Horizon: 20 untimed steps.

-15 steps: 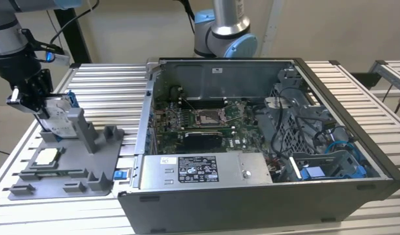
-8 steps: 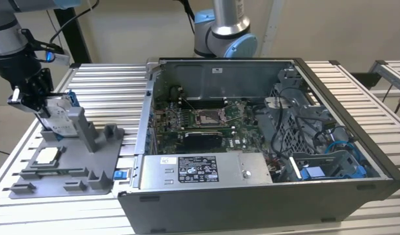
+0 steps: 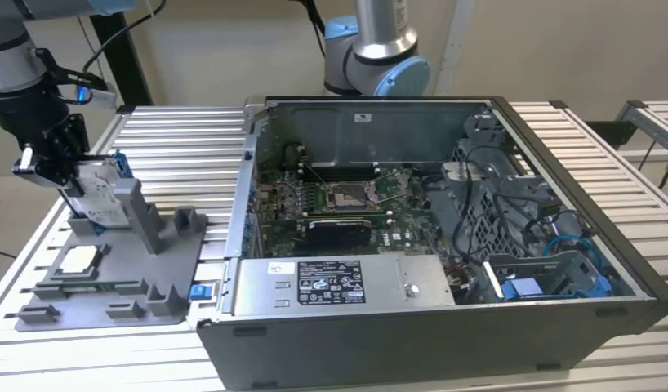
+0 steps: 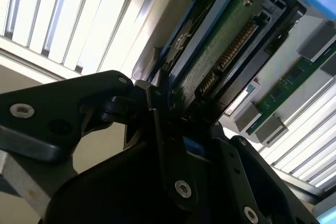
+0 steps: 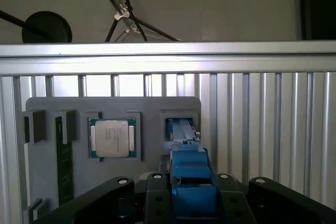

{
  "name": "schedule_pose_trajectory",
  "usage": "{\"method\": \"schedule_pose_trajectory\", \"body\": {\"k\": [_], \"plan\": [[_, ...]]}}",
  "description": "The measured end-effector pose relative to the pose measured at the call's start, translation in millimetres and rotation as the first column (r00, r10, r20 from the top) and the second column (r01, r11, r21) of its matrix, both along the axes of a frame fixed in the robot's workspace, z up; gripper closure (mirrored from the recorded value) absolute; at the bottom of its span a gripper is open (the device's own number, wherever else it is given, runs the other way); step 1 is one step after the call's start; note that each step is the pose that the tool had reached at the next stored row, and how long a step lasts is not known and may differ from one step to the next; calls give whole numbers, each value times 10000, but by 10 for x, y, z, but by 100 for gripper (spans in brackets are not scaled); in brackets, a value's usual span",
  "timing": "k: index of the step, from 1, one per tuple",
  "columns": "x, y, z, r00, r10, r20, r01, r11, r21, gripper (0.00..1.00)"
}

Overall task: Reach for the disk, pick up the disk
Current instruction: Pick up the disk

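The disk (image 3: 98, 196), silver-grey with a white label in a blue carrier, stands on edge at the far end of the grey fixture (image 3: 149, 265), at the exterior view's left. My gripper (image 3: 75, 175) comes down onto its top edge, with fingers on both sides. In the first wrist view the blue carrier (image 5: 189, 179) sits clamped between the black fingers (image 5: 157, 192), with its far end at the fixture's slot (image 5: 180, 127). The disk's green circuit side (image 4: 220, 51) shows in the second wrist view, pinched by the gripper (image 4: 184, 114). Whether it has left the slot I cannot tell.
On the fixture lie a small square silver chip (image 5: 112, 138) and a green memory stick (image 5: 64, 166). An open computer case (image 3: 421, 245) fills the slatted table's middle and the exterior view's right. A second arm (image 3: 378, 49) stands behind it.
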State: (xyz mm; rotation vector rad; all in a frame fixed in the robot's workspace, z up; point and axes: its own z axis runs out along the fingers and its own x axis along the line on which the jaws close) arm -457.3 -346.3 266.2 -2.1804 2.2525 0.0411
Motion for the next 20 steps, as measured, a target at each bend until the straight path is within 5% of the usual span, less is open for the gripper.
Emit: {"method": "schedule_pose_trajectory", "body": {"k": [15,18,20], "plan": [[0,2,0,10000,-5,0,5,10000,0,100],[0,2,0,10000,-6,0,6,9999,-168,100],[0,1,1,10000,-4,-1,4,9998,-181,100]]}}
